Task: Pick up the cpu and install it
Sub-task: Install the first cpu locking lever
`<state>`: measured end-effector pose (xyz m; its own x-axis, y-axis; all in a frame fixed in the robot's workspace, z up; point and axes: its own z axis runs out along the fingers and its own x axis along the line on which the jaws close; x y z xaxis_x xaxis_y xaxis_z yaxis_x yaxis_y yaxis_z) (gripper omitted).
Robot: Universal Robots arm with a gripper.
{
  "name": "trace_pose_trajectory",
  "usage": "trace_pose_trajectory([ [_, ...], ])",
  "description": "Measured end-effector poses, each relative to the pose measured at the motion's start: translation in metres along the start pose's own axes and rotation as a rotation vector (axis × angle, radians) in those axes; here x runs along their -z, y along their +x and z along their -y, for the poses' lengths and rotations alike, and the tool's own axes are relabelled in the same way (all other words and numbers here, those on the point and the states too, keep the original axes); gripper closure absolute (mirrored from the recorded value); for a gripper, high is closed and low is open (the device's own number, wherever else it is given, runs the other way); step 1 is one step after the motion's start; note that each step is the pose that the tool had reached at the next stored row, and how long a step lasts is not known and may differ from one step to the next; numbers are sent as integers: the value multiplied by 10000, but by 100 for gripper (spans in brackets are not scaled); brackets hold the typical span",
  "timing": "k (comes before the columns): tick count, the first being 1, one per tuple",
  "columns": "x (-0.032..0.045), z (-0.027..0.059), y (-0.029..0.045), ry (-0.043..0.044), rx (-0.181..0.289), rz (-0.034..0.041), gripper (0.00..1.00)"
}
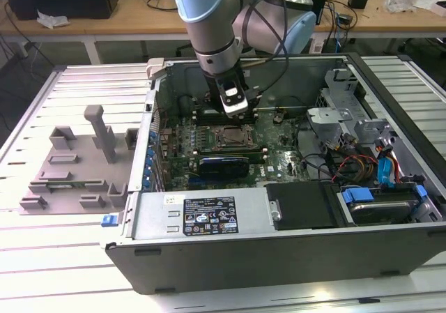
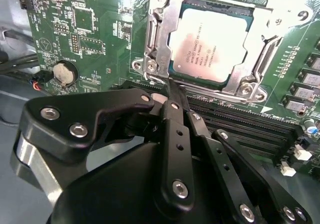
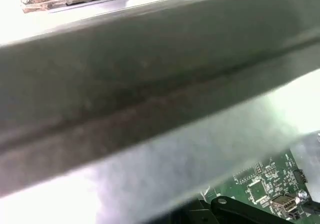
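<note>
The cpu (image 2: 212,44), a square chip with a shiny silver top, lies flat inside the metal-framed socket (image 2: 160,29) on the green motherboard. My gripper (image 2: 171,84) is shut, with nothing between its black fingers. Its tips sit at the socket frame's edge, just beside the cpu. In the exterior view the gripper (image 1: 235,111) hangs inside the open computer case, directly over the far side of the socket (image 1: 233,137).
A grey plastic tray (image 1: 73,166) with raised blocks lies outside the case at the exterior view's left. Memory slots (image 2: 240,124) and a coin battery (image 2: 64,73) flank the socket. Drive cages and cables (image 1: 355,146) crowd the right. A grey case wall (image 3: 150,99) looms close.
</note>
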<state>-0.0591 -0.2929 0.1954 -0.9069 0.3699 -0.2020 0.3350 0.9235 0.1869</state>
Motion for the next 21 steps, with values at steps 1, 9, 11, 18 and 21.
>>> trace_pose_trajectory([
  [1,0,5,-2,-25,-7,-9,89],
  [9,6,23,-10,-98,-29,-37,89],
  [11,11,26,-13,-138,-38,-50,89],
  [18,147,2,-42,-169,-48,-62,89],
  [21,235,-15,-61,-168,-48,-62,89],
])
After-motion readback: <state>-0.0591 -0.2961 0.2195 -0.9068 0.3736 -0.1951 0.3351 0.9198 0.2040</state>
